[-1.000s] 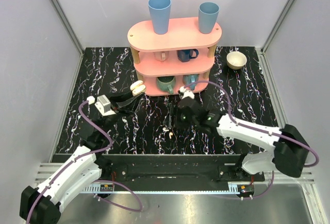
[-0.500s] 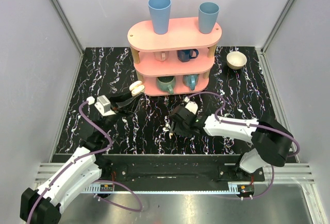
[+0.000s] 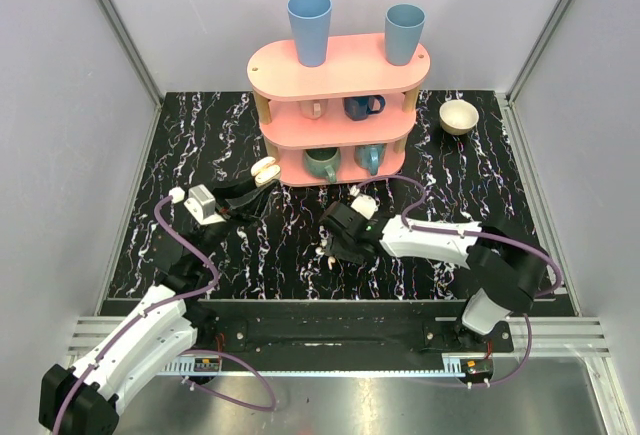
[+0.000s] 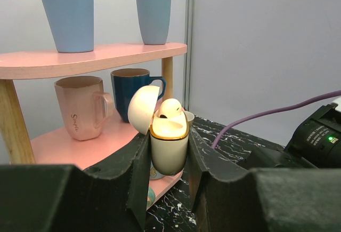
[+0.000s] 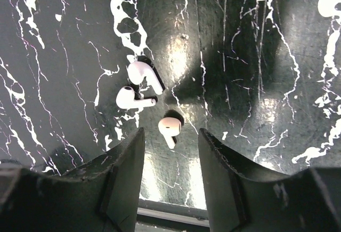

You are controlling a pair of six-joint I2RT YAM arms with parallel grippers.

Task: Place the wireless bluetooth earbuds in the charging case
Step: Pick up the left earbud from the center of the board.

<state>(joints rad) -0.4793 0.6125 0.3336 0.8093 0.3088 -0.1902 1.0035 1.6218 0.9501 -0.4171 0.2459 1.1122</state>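
Your L gripper is clamped on the case, one finger on each side. It holds the case upright beside the pink shelf. The lid is flipped open to the left, and one white bud sits in the top of the case. Your R gripper points straight down, low over the table, in front of the shelf. Its jaws are partly apart w/ nothing gripped, and the fingers touch no bud. Three more buds lie loose on the table under it. The nearest is just ahead of the gap btwn the fingertips, roughly centred, stem toward the wrist. The other two lie close together just beyond it, to the left. Can't tell if those two touch.
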